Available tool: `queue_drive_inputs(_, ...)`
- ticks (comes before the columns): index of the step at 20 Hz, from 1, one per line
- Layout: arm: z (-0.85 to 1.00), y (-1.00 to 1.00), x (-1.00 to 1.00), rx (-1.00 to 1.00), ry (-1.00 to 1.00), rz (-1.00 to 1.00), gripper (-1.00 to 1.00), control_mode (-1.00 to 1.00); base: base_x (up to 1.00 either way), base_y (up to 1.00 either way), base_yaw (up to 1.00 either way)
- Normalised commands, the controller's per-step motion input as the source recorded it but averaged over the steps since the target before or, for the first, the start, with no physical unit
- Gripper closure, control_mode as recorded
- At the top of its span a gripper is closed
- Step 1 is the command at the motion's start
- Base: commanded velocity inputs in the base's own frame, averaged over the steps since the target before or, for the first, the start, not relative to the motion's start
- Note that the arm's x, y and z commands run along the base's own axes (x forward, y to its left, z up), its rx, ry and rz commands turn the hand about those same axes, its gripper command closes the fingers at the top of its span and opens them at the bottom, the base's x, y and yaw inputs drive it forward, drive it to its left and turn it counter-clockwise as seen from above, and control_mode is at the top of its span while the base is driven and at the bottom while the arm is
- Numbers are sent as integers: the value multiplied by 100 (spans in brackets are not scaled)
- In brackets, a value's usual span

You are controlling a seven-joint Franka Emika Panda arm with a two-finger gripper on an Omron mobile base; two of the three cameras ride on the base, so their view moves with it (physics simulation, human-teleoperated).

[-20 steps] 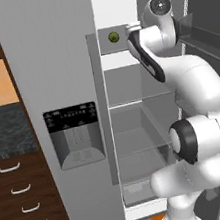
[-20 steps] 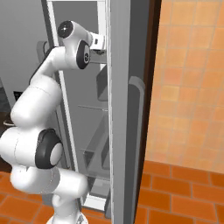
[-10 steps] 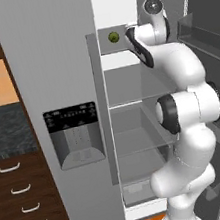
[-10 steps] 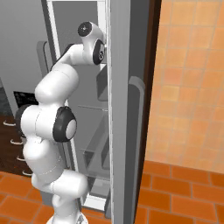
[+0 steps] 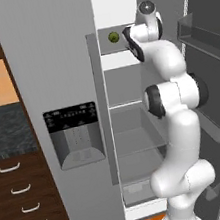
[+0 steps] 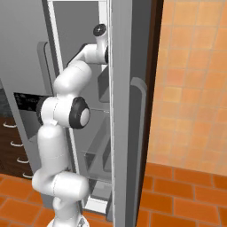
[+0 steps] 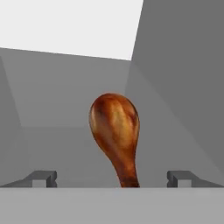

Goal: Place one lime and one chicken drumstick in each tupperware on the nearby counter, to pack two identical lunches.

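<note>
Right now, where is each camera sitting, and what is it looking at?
Left base view: behind the arm's left, facing the open fridge, a lime on the top shelf, counter at left; the white arm rises at right.
Right base view: behind the arm's right, facing the fridge door's edge and orange wall; the arm rises at left.
Hand view: on the hand, facing a chicken drumstick between the open end effector tips.
Both base views share arm and fridge.

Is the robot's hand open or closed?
Open. In the hand view the two fingertips stand wide apart, with the drumstick between them, untouched.
</note>
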Motion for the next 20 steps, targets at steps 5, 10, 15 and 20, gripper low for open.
queue_drive_inputs(5, -21, -22, 66, -2, 1, 0, -100, -100, 0, 0, 0)
queue_drive_inputs(10, -19, -23, 23, 0, 3, 0, 100, -100, 0, 0, 0)
queue_drive_inputs(15, -32, -4, 17, 0, 6, 0, 100, -100, 0, 0, 0)
queue_drive_inputs(20, -33, 13, 8, 0, 1, 1, 100, -100, 0, 0, 0)
